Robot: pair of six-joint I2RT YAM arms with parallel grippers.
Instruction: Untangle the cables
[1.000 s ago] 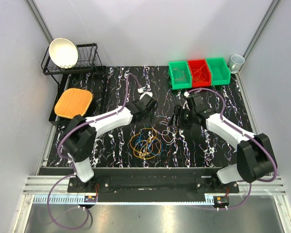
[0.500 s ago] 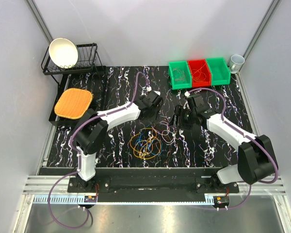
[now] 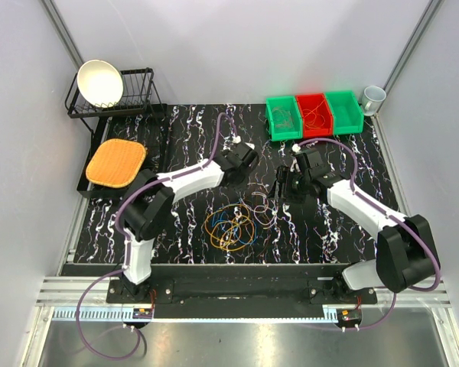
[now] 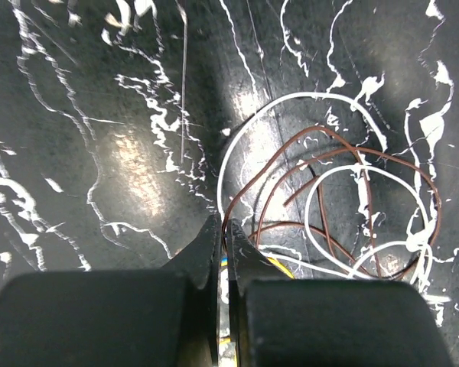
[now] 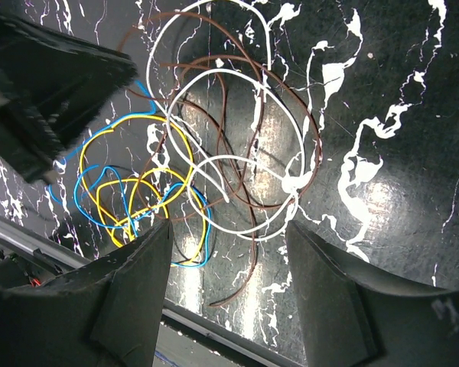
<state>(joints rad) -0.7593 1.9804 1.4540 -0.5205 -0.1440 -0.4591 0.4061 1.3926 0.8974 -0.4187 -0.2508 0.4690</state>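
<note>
The cables lie tangled mid-table: orange, blue and yellow loops [image 3: 229,225], with thin brown and white loops [image 3: 262,206] just to their right. My left gripper [image 3: 252,182] has come down on the far edge of the brown and white loops. In the left wrist view its jaws [image 4: 223,229] are pressed together, and a brown wire [image 4: 321,130] and a white wire [image 4: 306,95] run in between the tips. My right gripper [image 3: 278,191] hovers over the right part of the tangle. It stands open [image 5: 229,252] above the white, brown, yellow and blue wires [image 5: 214,153], holding nothing.
Green and red bins [image 3: 314,115] holding wires stand at the back right, with a mug [image 3: 372,98] beside them. A dish rack [image 3: 115,95] with a white bowl is at the back left, and an orange mat [image 3: 116,162] lies in front of it.
My left arm swung right and down onto the brown and white loops, and its jaws went from open to shut. The right arm barely moved.
</note>
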